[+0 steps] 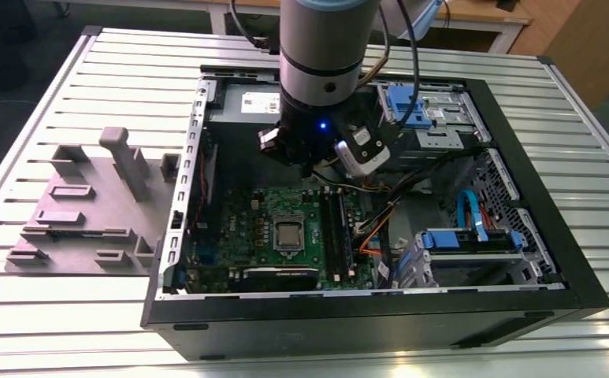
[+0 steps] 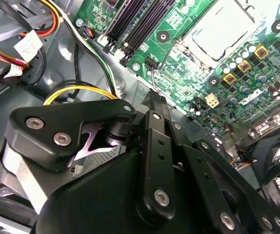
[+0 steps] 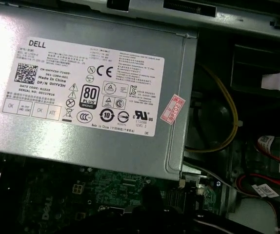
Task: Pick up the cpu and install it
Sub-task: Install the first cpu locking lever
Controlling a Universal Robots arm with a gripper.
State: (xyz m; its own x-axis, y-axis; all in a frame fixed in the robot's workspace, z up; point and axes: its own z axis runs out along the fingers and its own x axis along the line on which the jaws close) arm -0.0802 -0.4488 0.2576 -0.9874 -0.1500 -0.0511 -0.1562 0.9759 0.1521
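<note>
Exterior view: ribbed metal table (image 1: pixel 105 87) carrying an open black computer case (image 1: pixel 388 315) lying on its side; wooden furniture behind, dark floor at the exterior view's left. Grey plastic fixture (image 1: pixel 89 209) with upright blocks sits on the table just beside the case, on the exterior view's left. Green motherboard (image 1: pixel 235 236) lies flat inside the case; blue drive brackets (image 1: pixel 467 239) toward the exterior view's right. The cpu (image 1: pixel 286 233), silvery square, sits in the metal-framed socket at the board's middle; also seen in the second wrist view (image 2: pixel 221 30). Arm (image 1: pixel 325 47) comes down from above, wrist over the far edge of the motherboard, near the power supply (image 3: pixel 86 92). Gripper (image 2: pixel 154 105) hangs above the board, apart from the cpu; black linkages crowd the second wrist view. Finger spread: none, fully shut.
</note>
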